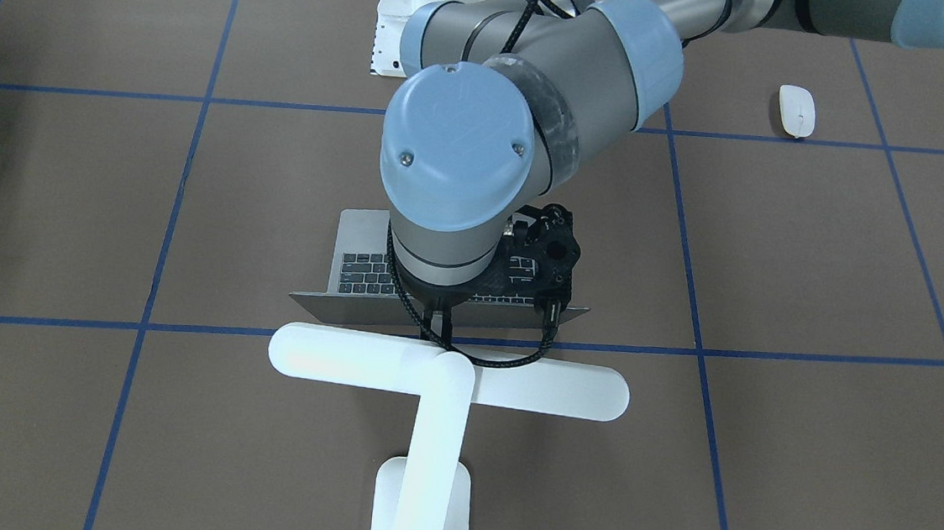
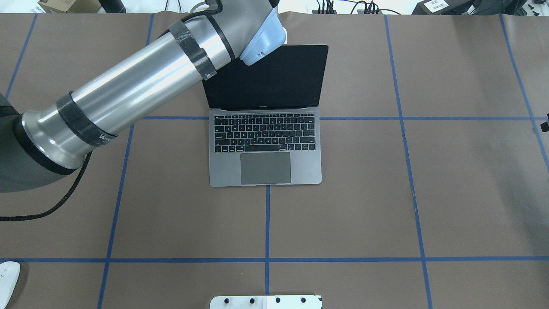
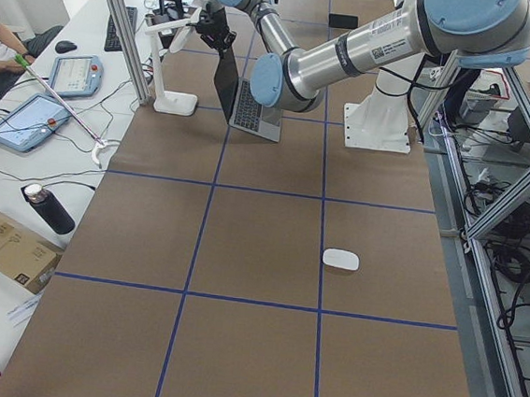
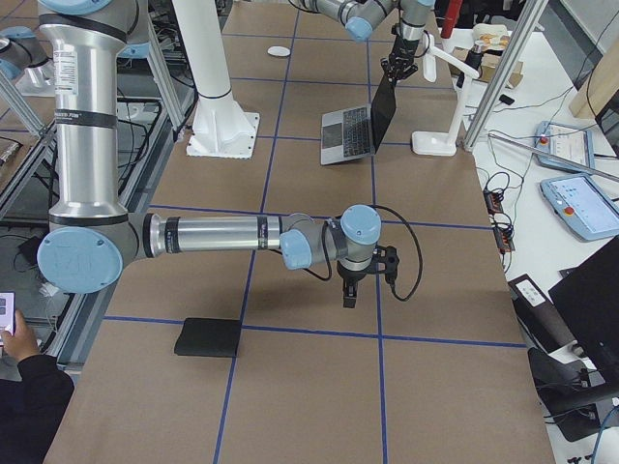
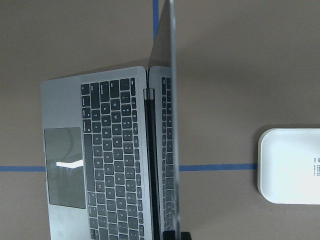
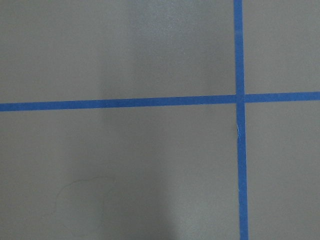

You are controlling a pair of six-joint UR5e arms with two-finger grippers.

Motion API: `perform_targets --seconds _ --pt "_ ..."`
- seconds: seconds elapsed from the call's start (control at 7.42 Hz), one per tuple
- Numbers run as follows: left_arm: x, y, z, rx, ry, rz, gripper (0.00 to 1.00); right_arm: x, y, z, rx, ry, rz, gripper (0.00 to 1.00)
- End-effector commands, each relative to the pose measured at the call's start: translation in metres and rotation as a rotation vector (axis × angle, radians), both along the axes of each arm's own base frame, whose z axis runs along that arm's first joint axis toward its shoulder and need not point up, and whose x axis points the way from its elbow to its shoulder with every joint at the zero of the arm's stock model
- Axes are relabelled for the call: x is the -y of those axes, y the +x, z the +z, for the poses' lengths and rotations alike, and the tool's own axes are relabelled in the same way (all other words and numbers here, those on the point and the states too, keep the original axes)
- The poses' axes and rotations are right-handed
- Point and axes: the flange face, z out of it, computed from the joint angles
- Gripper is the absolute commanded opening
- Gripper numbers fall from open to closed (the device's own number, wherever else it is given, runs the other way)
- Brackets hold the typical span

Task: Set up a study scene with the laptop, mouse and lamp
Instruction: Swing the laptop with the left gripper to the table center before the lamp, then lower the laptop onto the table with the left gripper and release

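The laptop stands open in the middle of the table, its dark screen upright. My left gripper is at the lid's top edge. In the left wrist view its fingertips close on the lid's edge, so it is shut on the lid. The white T-shaped lamp stands just behind the laptop, and its base shows in the left wrist view. The white mouse lies apart on my left side, near the front edge. My right gripper hangs over bare table, and I cannot tell whether it is open or shut.
A flat black square pad lies on the table's right end. The white ribbed pedestal stands at the near edge. The brown table carries blue tape lines. Tablets and cables lie past the far edge.
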Motion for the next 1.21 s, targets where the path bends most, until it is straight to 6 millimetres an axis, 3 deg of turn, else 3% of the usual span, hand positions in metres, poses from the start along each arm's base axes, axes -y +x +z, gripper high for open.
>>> perform_targets --seconds 0.0,0.27,0.54,0.67,1.08 --pt "0.011 0.008 0.016 -0.011 0.025 0.005 0.0 0.0 0.0 0.0 0.0 0.0 -0.001 1.0" --pt "0.008 0.006 0.014 -0.016 0.029 0.003 0.0 0.0 0.0 0.003 -0.001 -0.005 0.001 1.0" --pt "-0.017 -0.014 0.037 -0.05 0.062 0.0 0.16 0.001 0.0 0.005 -0.002 -0.008 0.001 1.0" --pt "-0.019 -0.014 0.04 -0.05 0.057 -0.003 0.32 0.0 0.0 0.007 -0.004 -0.01 -0.001 1.0" --pt "-0.021 -0.011 0.036 -0.052 0.059 -0.001 0.51 0.0 0.0 0.011 -0.006 -0.019 -0.001 1.0"
